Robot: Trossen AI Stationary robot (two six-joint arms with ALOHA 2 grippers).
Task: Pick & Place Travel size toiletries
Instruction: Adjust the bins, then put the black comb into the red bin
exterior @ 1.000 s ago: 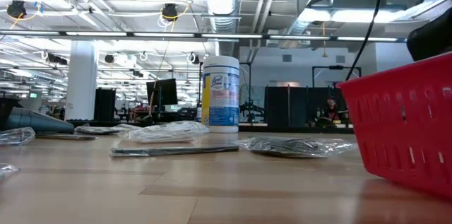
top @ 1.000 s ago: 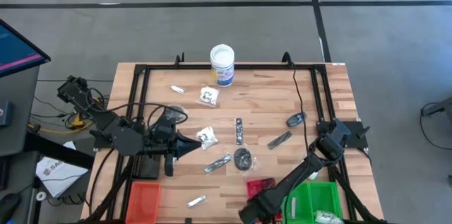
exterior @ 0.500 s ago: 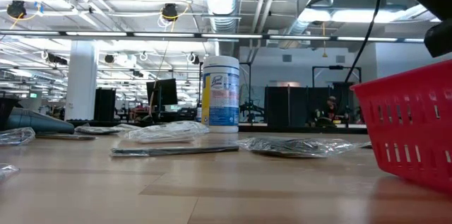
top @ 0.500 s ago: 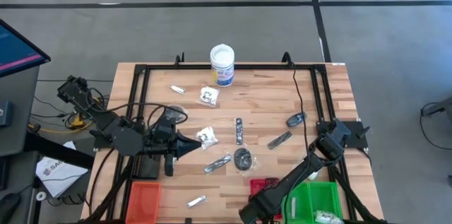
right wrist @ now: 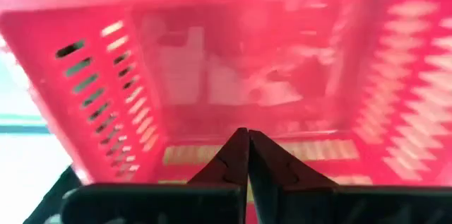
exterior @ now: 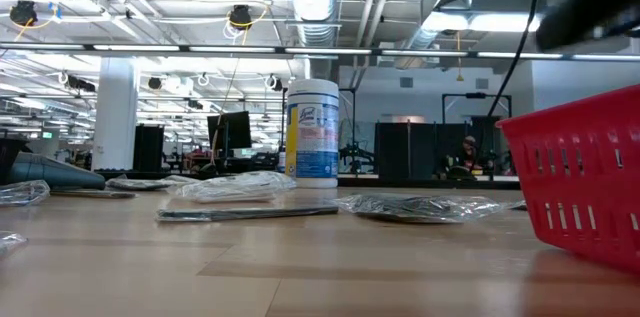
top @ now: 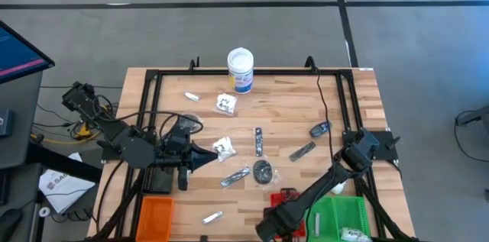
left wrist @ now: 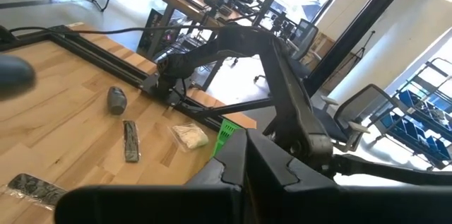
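Travel size toiletries lie scattered on the wooden table: clear packets (top: 225, 146) (top: 226, 103), a slim black stick (top: 258, 141), silvery sachets (top: 235, 176) (top: 302, 151) and a dark disc (top: 262, 170). My left gripper (top: 212, 155) is shut and hovers level at the table's left, pointing at the nearer packet. My right gripper (right wrist: 247, 155) is shut and points down into the red tray (top: 287, 196), which stands near the table's near edge. Clear packets (right wrist: 212, 75) lie blurred on that tray's floor. My right gripper comes at the red tray's floor (right wrist: 212, 155) from above with shut fingers. I cannot tell whether they touch it, because the view is blurred.
A white tub with a blue label (top: 240, 70) stands at the far edge. An orange tray (top: 157, 215) sits at the near left. A green tray (top: 344, 215) beside the red one holds a packet (top: 351, 234). A black frame (top: 252, 74) rims the table.
The red tray has slid a little toward the table's right, then stayed put. My right arm above it has shifted and risen slightly. My left arm has kept still.
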